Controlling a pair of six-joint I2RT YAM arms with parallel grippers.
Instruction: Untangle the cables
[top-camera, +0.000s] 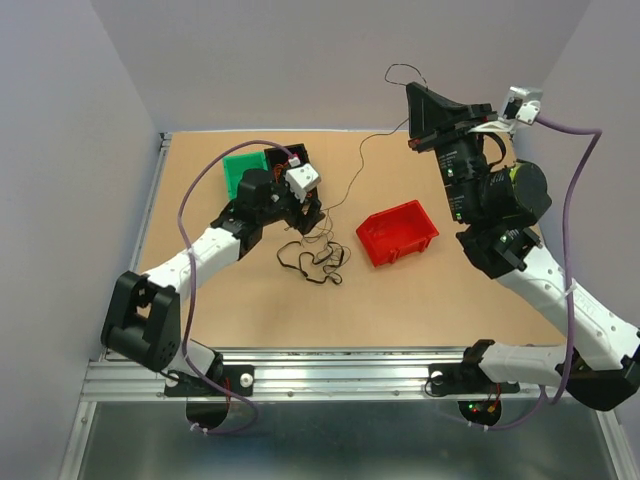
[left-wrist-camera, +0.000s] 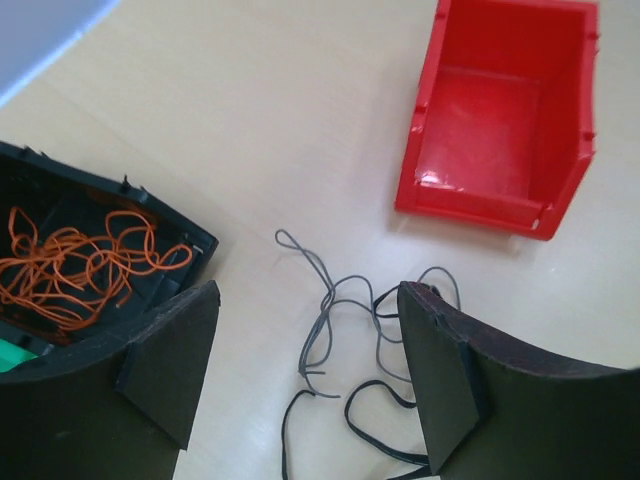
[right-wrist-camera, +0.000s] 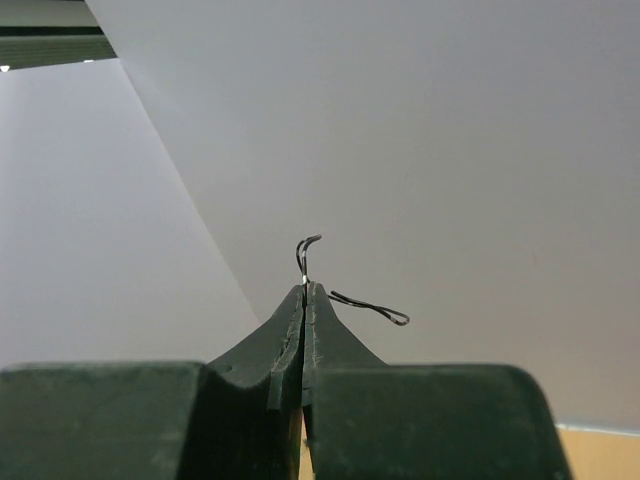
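We are mid-separation: our right hand (right-wrist-camera: 305, 291) pinches one black cable (right-wrist-camera: 371, 306) held high, seemingly trailing to the black tangle (top-camera: 315, 262) on the tabletop (top-camera: 450, 290), where our left hand (left-wrist-camera: 305, 315) gapes empty, so next it should pin that tangle.

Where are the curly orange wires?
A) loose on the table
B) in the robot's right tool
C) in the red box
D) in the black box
D: in the left wrist view the orange wires lie heaped inside the black box, while the red box has none in it.
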